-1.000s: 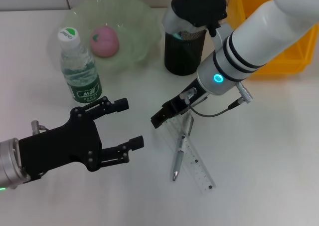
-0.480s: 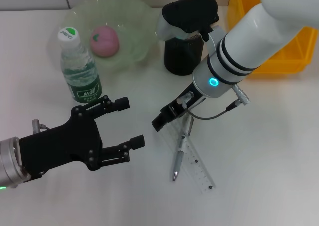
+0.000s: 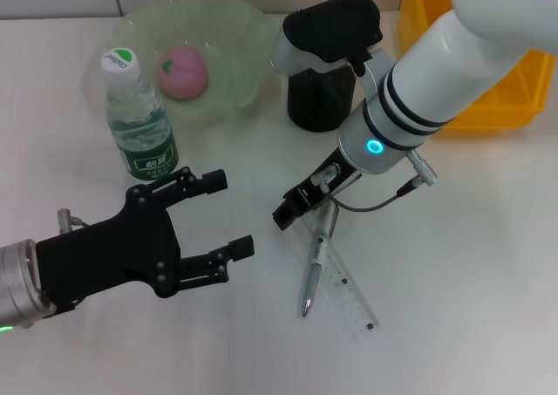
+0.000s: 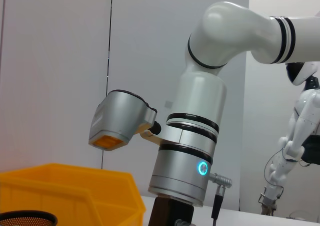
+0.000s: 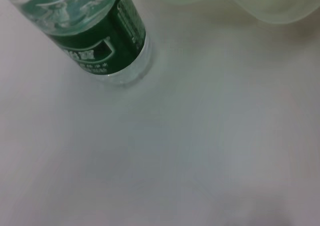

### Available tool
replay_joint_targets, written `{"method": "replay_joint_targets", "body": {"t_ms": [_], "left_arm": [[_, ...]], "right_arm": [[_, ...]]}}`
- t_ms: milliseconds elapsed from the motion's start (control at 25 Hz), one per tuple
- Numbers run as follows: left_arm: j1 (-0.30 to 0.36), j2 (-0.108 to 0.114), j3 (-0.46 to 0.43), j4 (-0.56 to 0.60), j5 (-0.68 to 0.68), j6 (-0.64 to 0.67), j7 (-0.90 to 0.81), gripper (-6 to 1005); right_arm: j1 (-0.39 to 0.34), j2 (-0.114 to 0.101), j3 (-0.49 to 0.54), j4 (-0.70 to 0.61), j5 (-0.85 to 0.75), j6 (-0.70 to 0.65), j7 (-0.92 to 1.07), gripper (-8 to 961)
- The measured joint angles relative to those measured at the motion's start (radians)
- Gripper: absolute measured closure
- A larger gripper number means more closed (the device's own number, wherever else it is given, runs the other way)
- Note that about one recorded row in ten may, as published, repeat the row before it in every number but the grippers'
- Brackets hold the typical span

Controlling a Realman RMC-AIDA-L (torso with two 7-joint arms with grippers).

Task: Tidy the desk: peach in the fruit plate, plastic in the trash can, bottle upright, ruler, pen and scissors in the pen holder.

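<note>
At the near left of the smooth white desk, the left gripper hangs on a matte black, angular body, its two bolted fingers spread wide with nothing between them. Just beyond it the bottle stands upright: clear, ribbed plastic with a glossy green label and a white-green cap. The right wrist view shows its rounded base planted on the desk, close beside the wavy edge of the fruit plate.

That fruit plate sits at the far left, a wide, translucent pale green bowl with a scalloped rim, and the round, soft-pink peach lies inside it.

Toward the centre, the pen holder, a black wire-mesh cylinder, stands at the far side, partly hidden by the dark housing of the right wrist. Nearer, the right gripper is low over the desk at the far ends of the pen and ruler; I cannot tell how far its narrow black fingers are parted.

The slim silver-grey metal pen lies flat on the desk, touching or overlapping the clear, flat plastic ruler with its fine black markings.

At the far right stands the trash can, bright yellow, rectangular, hard plastic.
</note>
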Motion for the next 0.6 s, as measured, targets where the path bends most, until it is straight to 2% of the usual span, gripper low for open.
{"method": "replay_joint_targets", "body": {"t_ms": [160, 360, 600], "left_arm": [[-0.002, -0.001, 0.000, -0.002, 0.000, -0.005, 0.001, 164], [-0.003, -0.002, 0.000, -0.004, 0.000, -0.012, 0.004, 164], [-0.005, -0.003, 0.003, -0.002, 0.000, -0.018, 0.004, 164]], "right_arm": [[0.001, 0.000, 0.000, -0.004, 0.000, -0.003, 0.000, 376], [0.004, 0.000, -0.007, 0.002, 0.000, -0.003, 0.000, 434], [0.007, 0.000, -0.011, 0.001, 0.000, -0.001, 0.000, 587]]}}
